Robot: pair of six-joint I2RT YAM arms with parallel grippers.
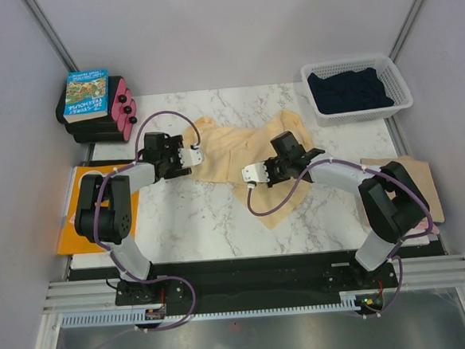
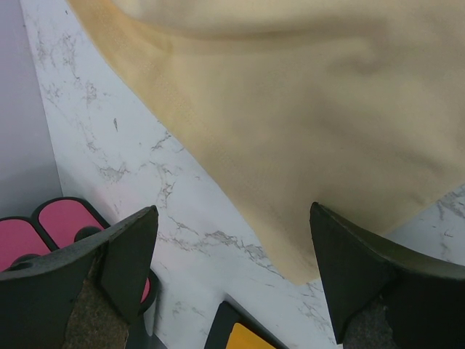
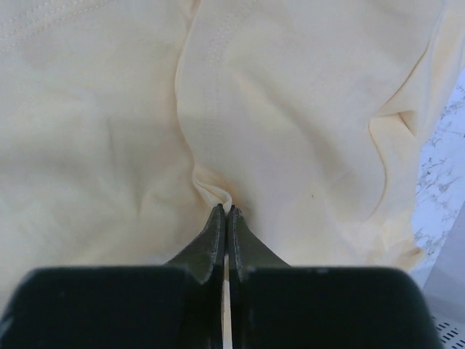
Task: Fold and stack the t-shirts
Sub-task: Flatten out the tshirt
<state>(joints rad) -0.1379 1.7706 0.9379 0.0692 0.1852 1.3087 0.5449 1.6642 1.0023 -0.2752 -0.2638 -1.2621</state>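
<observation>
A large pale yellow t-shirt [image 1: 234,146] lies crumpled on the marble table. My right gripper [image 1: 252,174] sits on its near middle and is shut on a small raised fold of the yellow cloth [image 3: 211,185], as the right wrist view shows [image 3: 227,209]. My left gripper [image 1: 197,155] is open and empty at the shirt's left edge. In the left wrist view [image 2: 232,218] a corner of the shirt [image 2: 327,109] lies just ahead of the jaws. A dark navy shirt [image 1: 349,89] fills the white basket. A tan shirt [image 1: 412,179] lies at the right edge, under my right arm.
The white basket [image 1: 406,90] stands at the back right. A book [image 1: 87,95] lies on black-and-pink boxes [image 1: 120,110] at the back left. A flat orange sheet [image 1: 74,221] lies at the table's left edge; it also shows in the left wrist view [image 2: 251,338].
</observation>
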